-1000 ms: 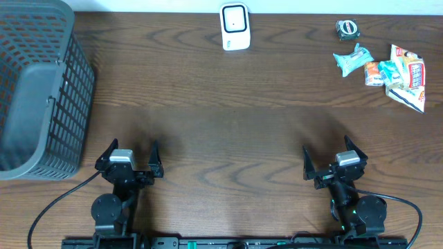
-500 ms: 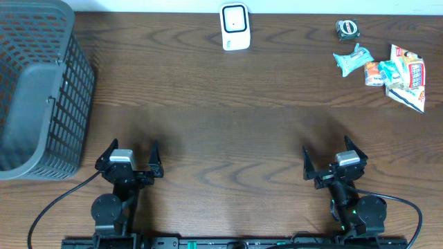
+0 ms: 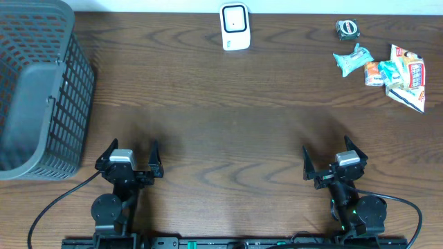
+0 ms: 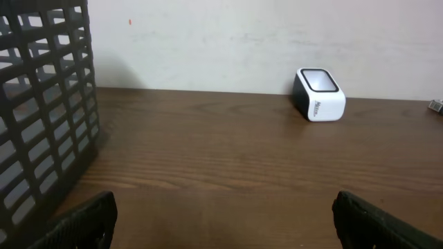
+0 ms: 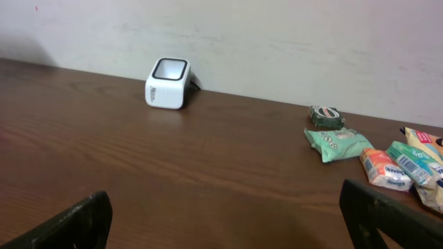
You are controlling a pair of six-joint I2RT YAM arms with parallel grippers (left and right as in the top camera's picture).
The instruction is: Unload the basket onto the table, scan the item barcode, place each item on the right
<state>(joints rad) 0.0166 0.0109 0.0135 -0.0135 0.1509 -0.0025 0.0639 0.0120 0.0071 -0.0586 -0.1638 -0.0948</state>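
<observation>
Scanner (image 3: 234, 27) at far edge of table (image 3: 221, 104); snack packets (image 3: 387, 69) well to its right. Left gripper (image 3: 134, 145) and right gripper (image 3: 326, 146), jaws wide apart, both empty.

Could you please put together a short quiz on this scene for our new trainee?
1. True or false: the scanner stands apart from the packets.
2. What do the right fingers hold? A. a packet B. the scanner C. nothing
3. On which side of the robot, left or right, does the basket stand?
Key: 1 true; 2 C; 3 left.
</observation>
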